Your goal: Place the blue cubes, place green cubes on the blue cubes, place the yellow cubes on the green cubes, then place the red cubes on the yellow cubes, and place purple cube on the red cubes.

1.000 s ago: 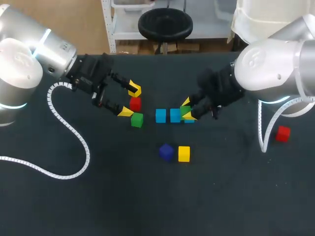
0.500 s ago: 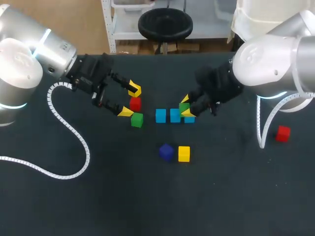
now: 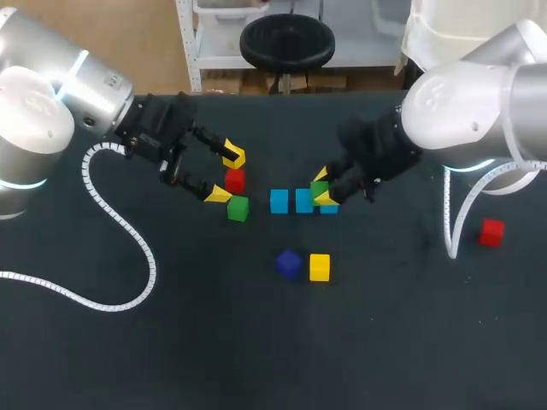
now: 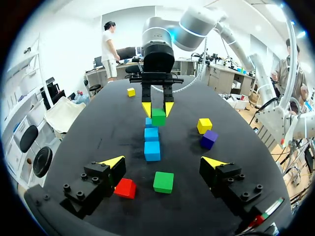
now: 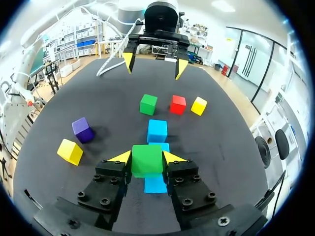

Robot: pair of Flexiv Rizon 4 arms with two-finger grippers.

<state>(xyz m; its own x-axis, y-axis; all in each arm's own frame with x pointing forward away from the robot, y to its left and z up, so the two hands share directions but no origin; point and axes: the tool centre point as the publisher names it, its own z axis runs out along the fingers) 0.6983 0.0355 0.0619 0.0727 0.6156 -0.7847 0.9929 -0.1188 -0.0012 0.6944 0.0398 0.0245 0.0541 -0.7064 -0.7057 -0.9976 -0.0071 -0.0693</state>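
Three blue cubes (image 3: 279,202) lie in a left-to-right row at mid-table. The right gripper (image 3: 324,189) is clamped on a green cube (image 3: 319,188), holding it just above the row's right end, so the drop looks almost straight down. The left gripper (image 3: 225,175) hangs left of the row, fingers spread beside a red cube (image 3: 235,180).

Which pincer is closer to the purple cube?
Right. The right pincer, gripping a green cube, hangs over the blue cubes just beyond the purple cube. The left pincer is farther away, open by a red cube.
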